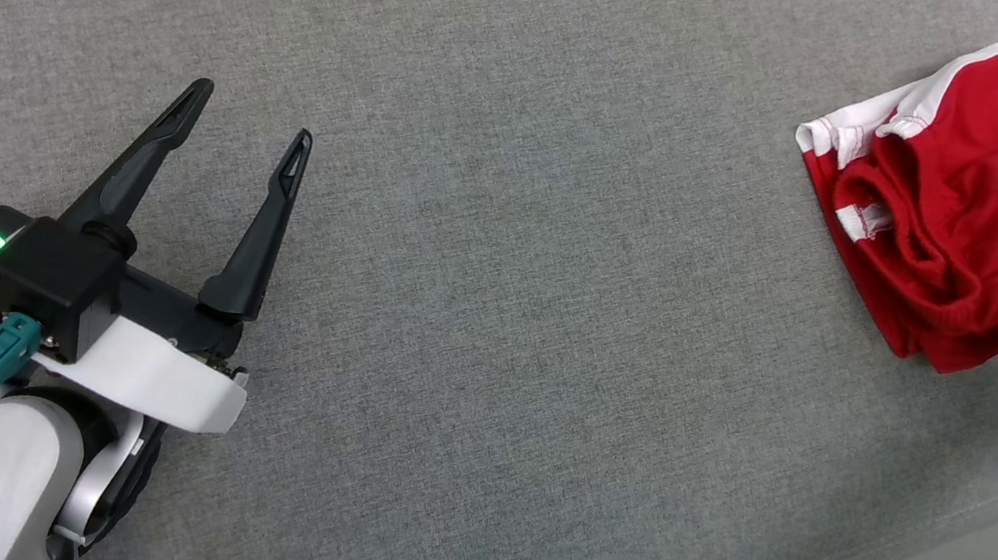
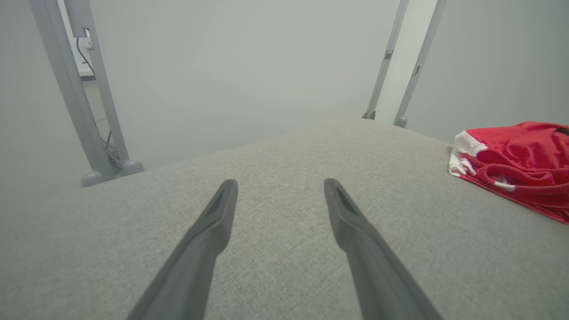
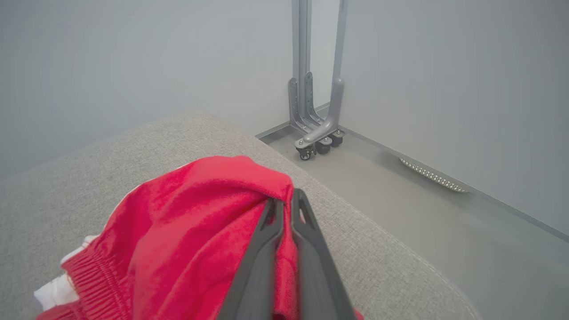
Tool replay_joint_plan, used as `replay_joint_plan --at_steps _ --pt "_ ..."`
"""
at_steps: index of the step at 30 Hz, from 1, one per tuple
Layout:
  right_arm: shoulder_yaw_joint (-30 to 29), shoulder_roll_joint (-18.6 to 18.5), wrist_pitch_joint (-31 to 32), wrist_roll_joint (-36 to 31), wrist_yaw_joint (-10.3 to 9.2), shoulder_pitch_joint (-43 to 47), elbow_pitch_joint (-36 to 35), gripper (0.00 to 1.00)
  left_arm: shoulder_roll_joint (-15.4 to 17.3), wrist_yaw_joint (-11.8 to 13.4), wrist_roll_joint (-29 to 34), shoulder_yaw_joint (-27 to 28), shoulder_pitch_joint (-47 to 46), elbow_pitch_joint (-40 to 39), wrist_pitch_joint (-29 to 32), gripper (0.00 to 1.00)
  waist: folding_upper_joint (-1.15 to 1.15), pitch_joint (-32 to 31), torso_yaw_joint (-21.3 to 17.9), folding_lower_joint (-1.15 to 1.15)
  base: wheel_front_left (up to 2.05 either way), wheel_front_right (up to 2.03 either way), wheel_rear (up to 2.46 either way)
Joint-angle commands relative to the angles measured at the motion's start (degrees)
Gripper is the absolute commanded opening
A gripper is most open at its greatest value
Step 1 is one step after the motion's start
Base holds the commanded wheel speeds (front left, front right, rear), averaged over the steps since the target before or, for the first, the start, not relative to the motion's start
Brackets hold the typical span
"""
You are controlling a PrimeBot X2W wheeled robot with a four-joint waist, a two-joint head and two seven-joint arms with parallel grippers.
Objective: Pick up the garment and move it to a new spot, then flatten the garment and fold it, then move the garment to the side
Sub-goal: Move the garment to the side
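Nearest me, the left pincer (image 1: 254,109) hangs spread wide and empty over the front left of the grey fabric-covered table (image 1: 551,329). Farther off, by the right edge near the far corner, the right pincer (image 3: 285,198) is clamped on the rumpled red-and-white cloth garment (image 1: 982,178). It looks loosely folded, so flattening and folding seem to be done.

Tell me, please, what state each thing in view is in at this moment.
left tool, open, holding nothing, over the grey surface.
right tool, shut on a fold of the garment.
garment, folded into a loose packet, lying near the right end of the grey surface.
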Motion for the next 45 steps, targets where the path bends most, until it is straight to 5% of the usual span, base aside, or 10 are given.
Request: replay_joint_plan --at_steps 1,6,9,18,30,45 --pt "-2.2 1.0 -0.1 -2.0 -0.02 0.4 -0.5 0.00 0.3 -0.2 0.3 0.0 -1.1 -0.3 0.1 1.00 0.00 0.6 0.2 0.00 0.00 0.00 0.00" --pt "-6.4 3.2 -0.1 -6.4 -0.02 0.6 -1.2 0.05 0.7 0.0 0.1 -0.1 -1.2 -0.6 0.3 1.00 0.00 1.2 0.0 0.00 0.00 0.00 0.00" --pt "-8.9 4.3 -0.1 -9.5 -0.02 1.1 -3.1 1.00 0.8 -0.3 0.1 -0.4 -1.5 -0.5 0.5 1.00 0.00 1.3 0.3 0.00 0.00 0.00 0.00" --pt "-10.3 6.0 -0.1 -13.3 -0.02 6.6 -16.4 1.00 -0.6 1.0 -1.6 0.0 1.0 2.1 -1.9 1.00 0.00 -3.9 1.8 0.00 0.00 0.00 0.00" --pt "2.2 6.8 -0.1 -8.9 -0.02 18.6 -40.1 1.00 -2.6 3.6 -4.5 3.3 4.2 4.8 -7.7 1.00 0.00 -12.6 9.6 0.00 0.00 0.00 0.00" --pt "13.1 6.7 4.8 -9.6 -0.02 29.8 -43.8 1.00 -4.9 5.3 -6.7 4.7 10.4 7.7 -11.1 1.00 0.00 -20.4 21.6 0.00 0.00 0.00 0.00"
